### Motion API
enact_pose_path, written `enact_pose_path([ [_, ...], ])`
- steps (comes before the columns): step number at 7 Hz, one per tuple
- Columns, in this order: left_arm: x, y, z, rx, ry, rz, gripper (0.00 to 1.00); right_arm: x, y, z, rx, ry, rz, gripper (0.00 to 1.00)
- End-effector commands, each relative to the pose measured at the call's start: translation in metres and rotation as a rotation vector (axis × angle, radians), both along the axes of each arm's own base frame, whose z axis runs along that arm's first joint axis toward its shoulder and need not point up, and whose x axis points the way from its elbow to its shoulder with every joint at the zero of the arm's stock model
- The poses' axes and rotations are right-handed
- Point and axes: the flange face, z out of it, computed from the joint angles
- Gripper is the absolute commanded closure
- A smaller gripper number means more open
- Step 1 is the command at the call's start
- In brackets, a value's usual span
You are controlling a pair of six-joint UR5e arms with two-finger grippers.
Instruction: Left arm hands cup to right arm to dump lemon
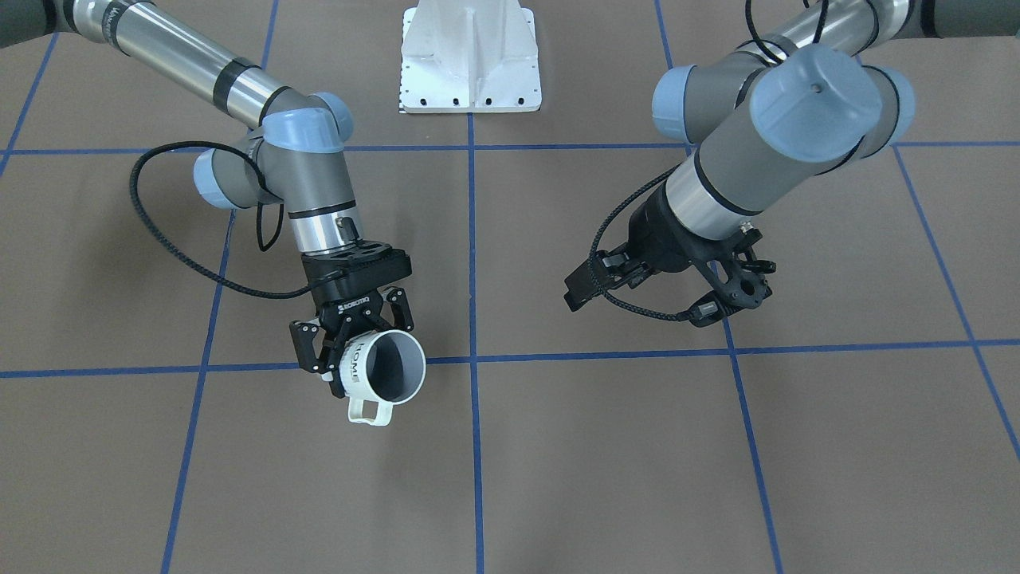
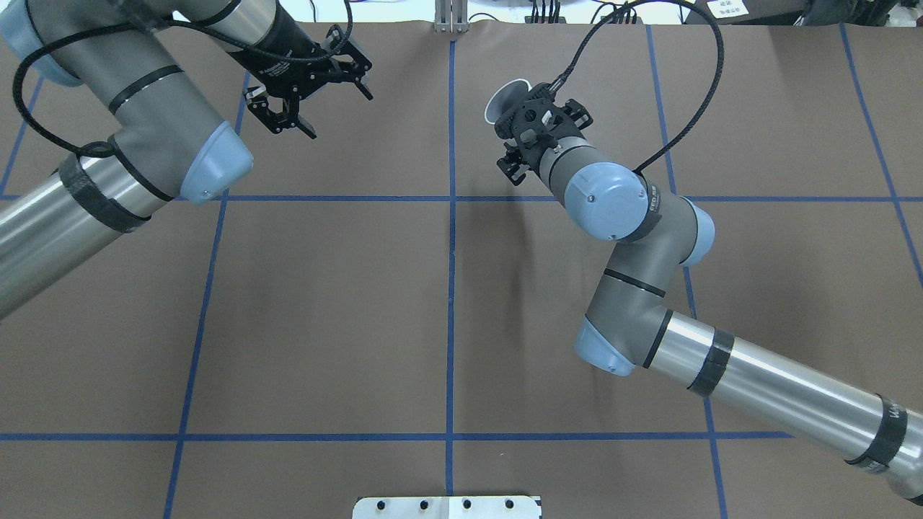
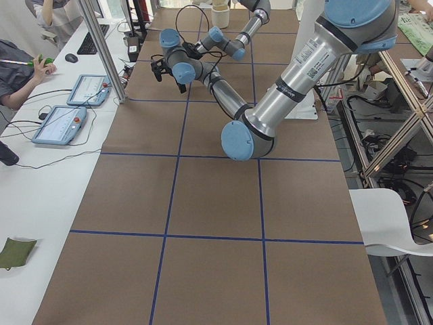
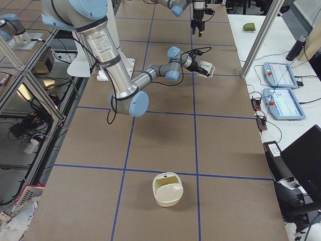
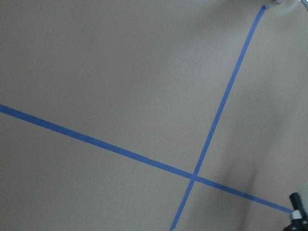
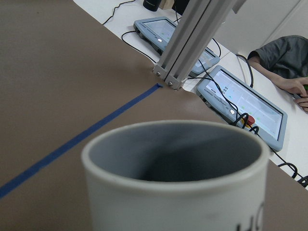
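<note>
Right gripper point(image 1: 355, 339) is clamped on the cup point(image 1: 386, 368); left gripper point(image 2: 335, 108) hangs with fingers spread, well apart from it across the centre tape line. Brown table point(image 1: 606, 462) with a blue tape grid lies below both, and a cream container point(image 4: 168, 189) sits on it toward the robot's right end. Cup is held above the table, tilted, grey mouth toward the operators' side, handle pointing away from the gripper.

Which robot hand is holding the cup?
The right end effector, the one marked ROBOTIQ, grips the cup, which is tipped sideways. The left end effector is open and holds nothing.
</note>
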Motion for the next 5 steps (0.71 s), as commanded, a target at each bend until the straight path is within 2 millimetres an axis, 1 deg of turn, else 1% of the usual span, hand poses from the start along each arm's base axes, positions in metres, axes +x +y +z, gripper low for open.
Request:
enact_pose_path([
  [1, 0.013, -0.017, -0.006, -0.037, 0.043, -0.034, 0.0, -0.021, 0.016, -0.023, -0.005, -0.05, 0.025, 0.81],
  [2, 0.019, -0.025, -0.002, -0.045, 0.069, -0.048, 0.0, -0.028, 0.025, -0.028, -0.014, -0.091, 0.04, 0.81],
  [3, 0.022, -0.028, -0.008, -0.049, 0.085, -0.058, 0.0, -0.035, 0.034, -0.036, -0.01, -0.115, 0.049, 0.81],
  [4, 0.03, -0.022, -0.014, -0.047, 0.093, -0.046, 0.0, -0.04, 0.039, -0.042, -0.021, -0.146, 0.06, 0.81],
  [5, 0.037, -0.017, -0.018, -0.042, 0.104, -0.036, 0.11, -0.042, 0.04, -0.046, -0.019, -0.152, 0.057, 0.81],
])
